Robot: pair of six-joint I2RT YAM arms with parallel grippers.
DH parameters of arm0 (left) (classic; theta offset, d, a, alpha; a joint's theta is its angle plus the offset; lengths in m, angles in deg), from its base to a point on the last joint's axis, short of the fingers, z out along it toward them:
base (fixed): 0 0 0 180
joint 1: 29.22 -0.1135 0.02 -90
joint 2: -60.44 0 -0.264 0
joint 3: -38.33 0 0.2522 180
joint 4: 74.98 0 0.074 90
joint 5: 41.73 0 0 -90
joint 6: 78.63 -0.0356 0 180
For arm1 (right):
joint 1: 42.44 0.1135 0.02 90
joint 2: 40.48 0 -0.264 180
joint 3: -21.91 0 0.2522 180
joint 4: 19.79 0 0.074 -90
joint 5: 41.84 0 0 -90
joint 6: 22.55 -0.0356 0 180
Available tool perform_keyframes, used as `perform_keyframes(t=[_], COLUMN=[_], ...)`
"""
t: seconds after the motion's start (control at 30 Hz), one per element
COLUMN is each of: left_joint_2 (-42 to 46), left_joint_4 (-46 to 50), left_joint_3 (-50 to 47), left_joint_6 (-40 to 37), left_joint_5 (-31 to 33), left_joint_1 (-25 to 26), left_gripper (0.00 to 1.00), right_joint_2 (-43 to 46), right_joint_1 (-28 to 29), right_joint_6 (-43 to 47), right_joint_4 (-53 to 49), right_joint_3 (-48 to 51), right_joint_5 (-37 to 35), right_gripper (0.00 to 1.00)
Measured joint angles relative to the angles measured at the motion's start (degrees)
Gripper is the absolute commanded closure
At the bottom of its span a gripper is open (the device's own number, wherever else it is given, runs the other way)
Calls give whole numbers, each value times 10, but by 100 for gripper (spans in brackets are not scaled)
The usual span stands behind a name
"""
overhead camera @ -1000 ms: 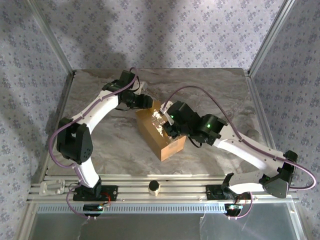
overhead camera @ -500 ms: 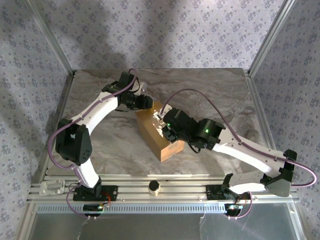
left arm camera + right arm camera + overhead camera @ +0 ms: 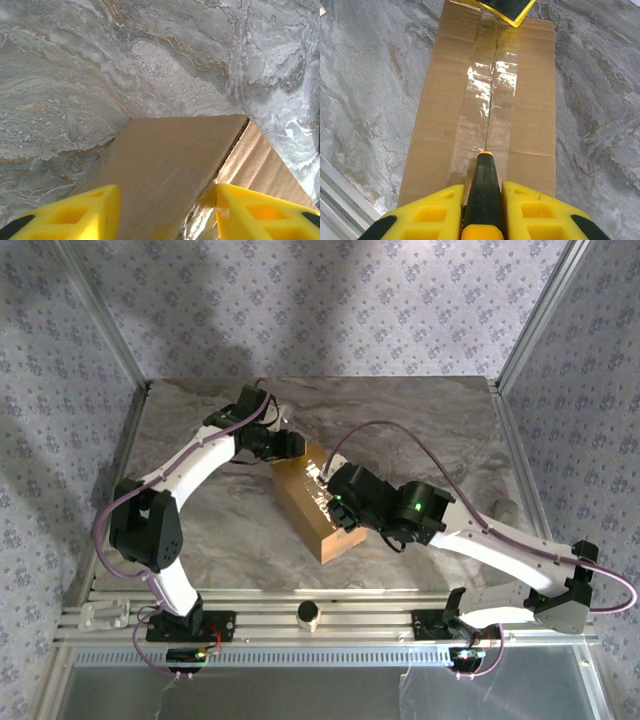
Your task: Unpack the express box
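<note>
The express box (image 3: 302,502), brown cardboard with a clear-taped seam (image 3: 487,95) along its top, lies slantwise mid-table. My right gripper (image 3: 483,186) is shut on a black cutter (image 3: 484,167) with a yellow tip. The tip touches the seam about two thirds of the way toward the box's near end. From above, that gripper (image 3: 332,492) hovers over the box's middle. My left gripper (image 3: 167,212) stands part open on the box's (image 3: 165,160) far end, a finger on each side of its top edge and nothing gripped. One of its fingers (image 3: 507,11) rests at the seam's far end.
The grey marble table (image 3: 420,425) has free room behind and to both sides of the box. A small round knob (image 3: 309,614) and a white fitting (image 3: 105,615) sit on the front rail. Slanted frame posts (image 3: 100,320) flank the table.
My right gripper has slid with the cutter along the seam toward the box's near end. The left arm and the box have stayed put.
</note>
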Motion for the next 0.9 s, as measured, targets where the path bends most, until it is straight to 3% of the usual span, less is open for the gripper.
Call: perform_keyframes(t=[0.9], left_joint_2=[0], left_joint_4=[10], left_joint_3=[10], left_joint_6=[48], left_joint_5=[52], left_joint_1=[0], left_gripper=[50], right_joint_2=[35], right_joint_1=[22], right_joint_6=[-46], right_joint_4=[-26], right_joint_3=[0], right_joint_5=[-16], right_gripper=[100])
